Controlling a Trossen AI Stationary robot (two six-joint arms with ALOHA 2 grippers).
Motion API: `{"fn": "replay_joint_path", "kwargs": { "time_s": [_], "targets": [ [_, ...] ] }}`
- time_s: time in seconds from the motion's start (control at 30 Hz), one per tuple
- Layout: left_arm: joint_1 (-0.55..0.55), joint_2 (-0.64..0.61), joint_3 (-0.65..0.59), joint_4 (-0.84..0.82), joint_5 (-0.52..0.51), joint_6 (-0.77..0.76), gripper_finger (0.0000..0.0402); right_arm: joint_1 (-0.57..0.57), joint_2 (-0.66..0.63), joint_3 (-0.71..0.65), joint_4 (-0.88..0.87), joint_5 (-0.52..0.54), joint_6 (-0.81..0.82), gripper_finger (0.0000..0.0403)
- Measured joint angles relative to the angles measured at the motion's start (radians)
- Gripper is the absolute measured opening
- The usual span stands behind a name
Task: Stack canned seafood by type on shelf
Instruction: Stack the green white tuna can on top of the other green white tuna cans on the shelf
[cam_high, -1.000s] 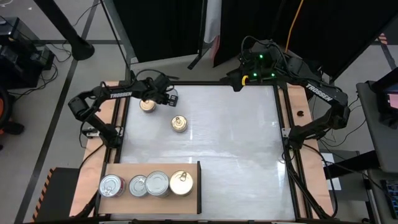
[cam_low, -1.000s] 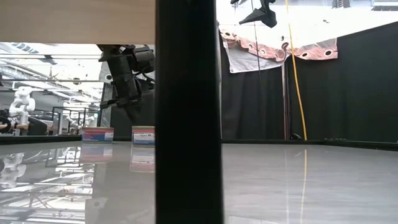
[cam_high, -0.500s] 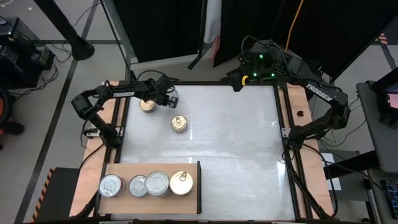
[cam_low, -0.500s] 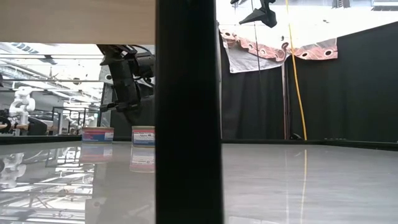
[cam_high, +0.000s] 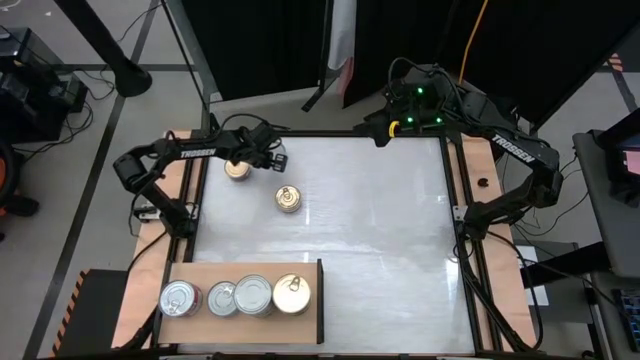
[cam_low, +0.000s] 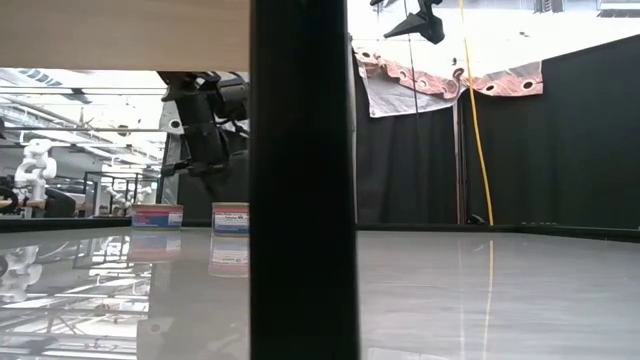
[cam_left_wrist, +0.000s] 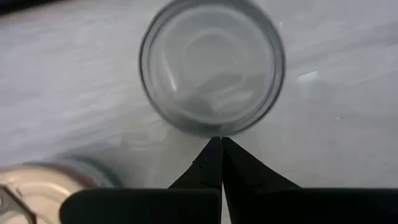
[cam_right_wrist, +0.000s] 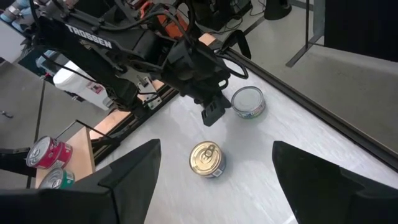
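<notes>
The shelf (cam_high: 200, 270) holds four tins (cam_high: 252, 295) in a row. Three more sit on the tabletop (cam_high: 380, 220), two gold-lidded (cam_high: 288, 199), where the closed left hand (cam_high: 276, 158) hovers empty. The right hand (cam_right_wrist: 214, 186) waits open.

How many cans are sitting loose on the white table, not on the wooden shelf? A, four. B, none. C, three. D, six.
C: the high view shows two gold-lidded cans out on the table and a third can by the left end effector; the other cans stand on the shelf.
</notes>
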Motion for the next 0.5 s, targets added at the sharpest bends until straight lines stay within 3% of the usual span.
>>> {"fn": "replay_joint_path", "kwargs": {
  "time_s": [0.5],
  "targets": [
    [0.0, 0.02, 0.001, 0.028, -0.024, 0.0, 0.0001, 0.0, 0.0, 0.0, -0.002, 0.0, 0.003, 0.0299]
  ]
}}
